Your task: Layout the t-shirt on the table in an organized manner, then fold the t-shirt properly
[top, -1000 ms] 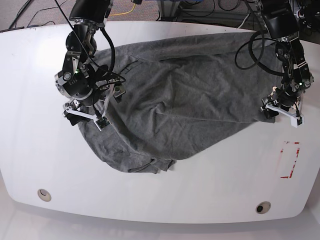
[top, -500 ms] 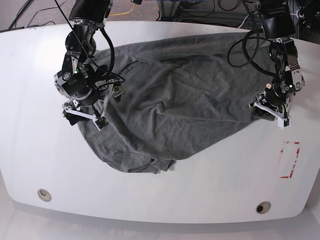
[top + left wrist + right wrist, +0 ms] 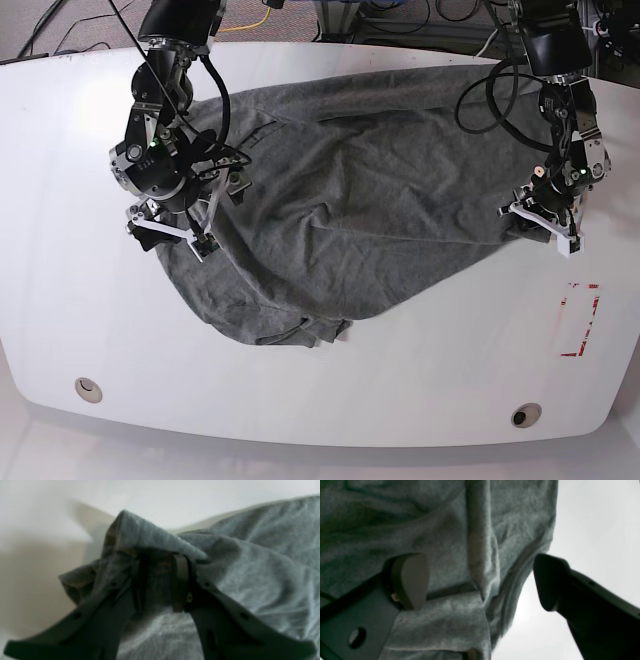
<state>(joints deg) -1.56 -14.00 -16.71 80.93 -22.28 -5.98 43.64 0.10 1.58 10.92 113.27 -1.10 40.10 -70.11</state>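
The t-shirt (image 3: 350, 210) is spread, rumpled, across the upper middle of the table (image 3: 60, 300). No container is seen, and nothing rests on the cloth but the two grippers. In the base view the shirt's long axis runs across the table from side to side, slightly tilted: the far edge lies near the table's back rim, while a bunched, folded corner (image 3: 310, 330) points toward the near edge. Broad creases are seen through the middle of the cloth. Which end is collar and which is hem cannot be told for certain.

The left gripper (image 3: 542, 226) is set at the shirt's edge on the base view's right. In the left wrist view its jaws are seen slightly open over the t-shirt (image 3: 155, 555), with no cloth clamped, a raised fold standing beyond the fingertips (image 3: 180, 582) with bare table (image 3: 37, 555) beside it.

The right gripper (image 3: 172, 232) is placed over the shirt's opposite edge. In the right wrist view its jaws stand wide apart: one pad (image 3: 411, 580) lies over the t-shirt (image 3: 445, 530), the other finger (image 3: 548, 580) over bare table (image 3: 595, 530), and a seamed edge of cloth runs between them without being clamped.

A red tape rectangle (image 3: 582, 320) and two cable holes (image 3: 88, 389) are seen on the table nearer the front edge, well apart from the shirt.
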